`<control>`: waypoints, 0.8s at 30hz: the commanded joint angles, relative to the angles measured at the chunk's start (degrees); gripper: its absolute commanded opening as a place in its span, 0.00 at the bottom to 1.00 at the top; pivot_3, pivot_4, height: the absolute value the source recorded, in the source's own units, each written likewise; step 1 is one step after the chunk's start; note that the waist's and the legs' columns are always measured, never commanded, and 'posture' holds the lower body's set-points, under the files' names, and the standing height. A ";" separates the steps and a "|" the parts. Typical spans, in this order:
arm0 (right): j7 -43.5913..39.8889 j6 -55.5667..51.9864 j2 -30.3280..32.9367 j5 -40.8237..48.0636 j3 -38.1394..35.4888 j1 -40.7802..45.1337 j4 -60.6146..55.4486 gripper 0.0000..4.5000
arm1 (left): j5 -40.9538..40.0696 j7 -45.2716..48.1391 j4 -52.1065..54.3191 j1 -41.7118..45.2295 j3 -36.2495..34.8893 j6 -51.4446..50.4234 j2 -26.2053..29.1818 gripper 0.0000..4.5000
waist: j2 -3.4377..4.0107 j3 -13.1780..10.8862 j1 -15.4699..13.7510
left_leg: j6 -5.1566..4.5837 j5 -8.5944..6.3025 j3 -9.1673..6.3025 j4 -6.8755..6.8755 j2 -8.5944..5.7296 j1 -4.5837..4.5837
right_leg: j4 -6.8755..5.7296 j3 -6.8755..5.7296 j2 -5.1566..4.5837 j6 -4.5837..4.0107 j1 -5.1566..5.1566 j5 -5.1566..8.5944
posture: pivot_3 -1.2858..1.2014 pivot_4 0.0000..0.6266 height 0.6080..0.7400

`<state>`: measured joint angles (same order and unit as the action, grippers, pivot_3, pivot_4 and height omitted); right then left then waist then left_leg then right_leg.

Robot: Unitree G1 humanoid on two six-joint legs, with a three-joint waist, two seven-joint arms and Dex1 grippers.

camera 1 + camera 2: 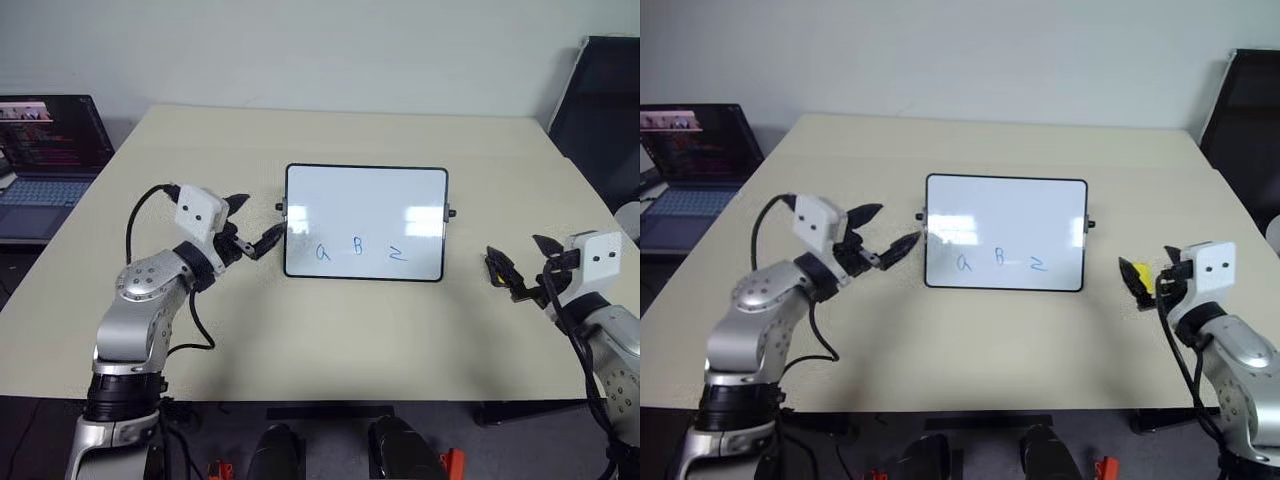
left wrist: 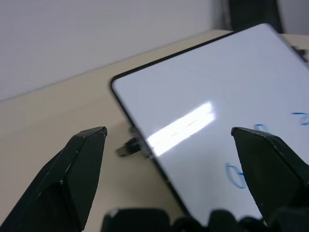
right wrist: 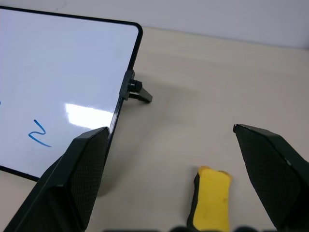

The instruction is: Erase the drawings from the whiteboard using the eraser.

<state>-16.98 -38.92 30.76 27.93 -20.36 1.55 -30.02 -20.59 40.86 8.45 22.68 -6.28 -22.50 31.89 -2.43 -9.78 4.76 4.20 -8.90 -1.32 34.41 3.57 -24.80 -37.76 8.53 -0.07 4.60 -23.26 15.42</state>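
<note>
1. The right pincer (image 3: 169,145) is spread wide and holds nothing; the yellow eraser (image 3: 211,198) lies on the counter (image 1: 350,330) between its fingers.
2. The left pincer (image 1: 255,225) is also wide open and empty, at the whiteboard's (image 1: 365,200) left edge.
3. The whiteboard lies mid-counter, with the blue drawings (image 1: 358,250) along its near edge.
4. A laptop (image 1: 45,150) sits far left.

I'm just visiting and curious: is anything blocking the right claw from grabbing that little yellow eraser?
Nothing visible does. The eraser lies on bare table right between the open fingers of the right gripper, beside the whiteboard.
</note>
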 commanded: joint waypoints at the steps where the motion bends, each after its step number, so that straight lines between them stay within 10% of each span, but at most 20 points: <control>1: 5.27 -8.67 0.66 0.16 0.71 3.35 -3.56 0.99 | -4.16 11.60 0.54 6.91 6.09 -2.54 1.88 1.00 | -0.02 -0.02 -0.11 | 0.00 0.00 0.00 0.01 -0.01 -0.01 | 0.00 0.00 0.00 0.00 -0.01 0.00 | 0.52 0.24 1.00; 24: 12.72 -7.00 -5.32 -11.38 3.74 13.82 20.30 0.99 | 0.23 32.49 -13.04 21.32 14.86 6.21 1.09 1.00 | 0.12 -0.11 0.09 | -0.03 0.01 -0.01 -0.30 0.00 -0.07 | -0.03 -0.03 0.05 0.05 -0.13 0.06 | 0.52 0.24 1.00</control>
<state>-3.75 -47.73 25.37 16.95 -14.66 14.81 -9.63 -20.26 73.19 -5.39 43.49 9.69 -17.02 32.36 -2.32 -9.89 4.85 4.17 -8.90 -1.33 34.11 3.57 -24.86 -37.79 8.50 -0.01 4.65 -23.39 15.48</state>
